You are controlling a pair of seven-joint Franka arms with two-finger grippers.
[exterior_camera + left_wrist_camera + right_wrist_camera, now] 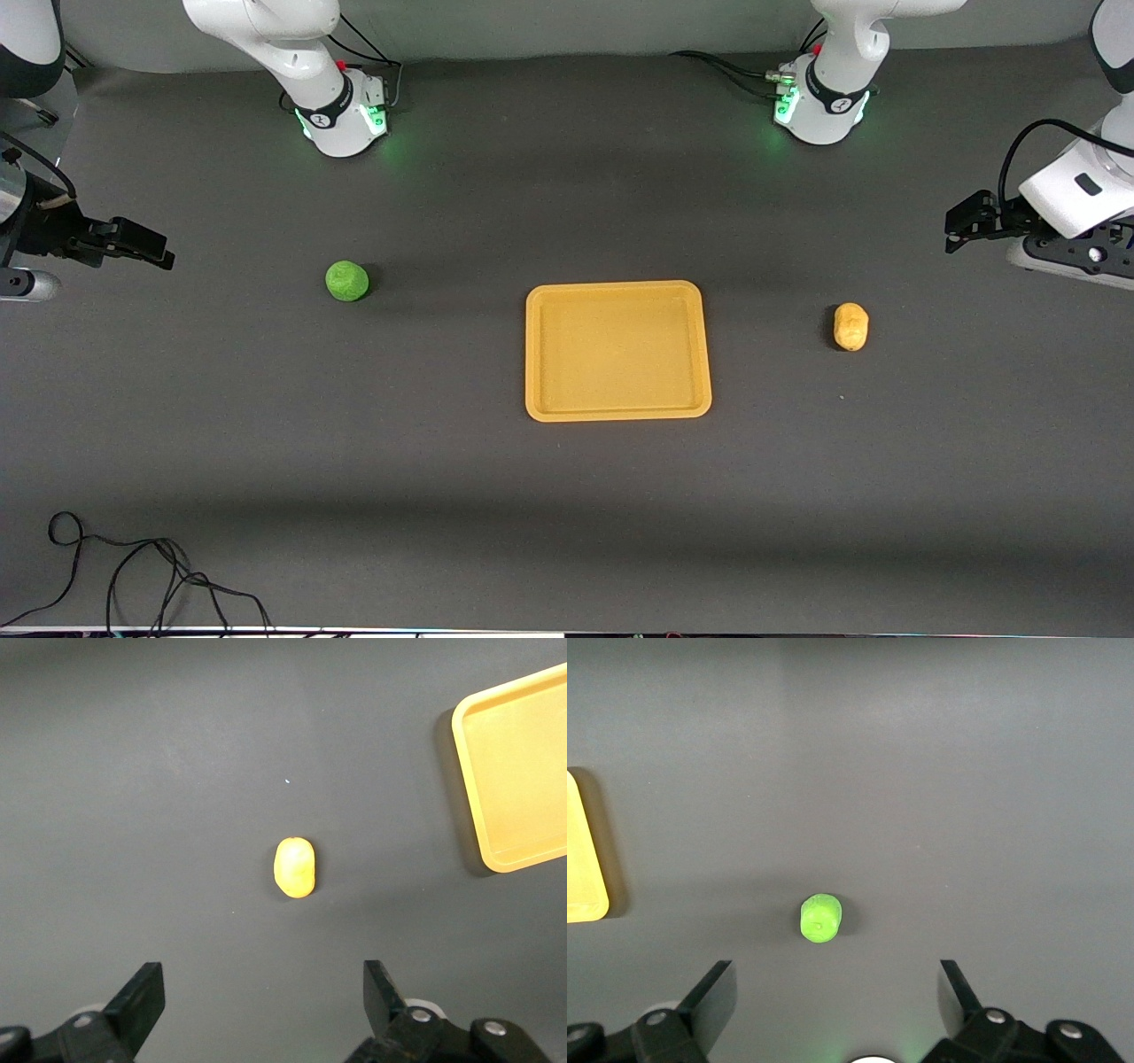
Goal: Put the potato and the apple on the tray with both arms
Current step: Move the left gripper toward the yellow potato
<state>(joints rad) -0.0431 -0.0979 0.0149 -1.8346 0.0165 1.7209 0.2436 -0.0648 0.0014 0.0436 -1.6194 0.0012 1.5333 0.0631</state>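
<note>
My left claw hangs spread over the table's left-arm end, the potato between it and the tray — long axis running near-to-far. My right claw, spread too, is closest to the apple.

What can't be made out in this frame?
- Front view: both arms' upper links, cut off by the top edge.
- Right wrist view: most of the tray, cut off by the edge.
- Left wrist view: part of the tray, cut off likewise.
- Undersides of apple and potato, hidden against the table.
</note>
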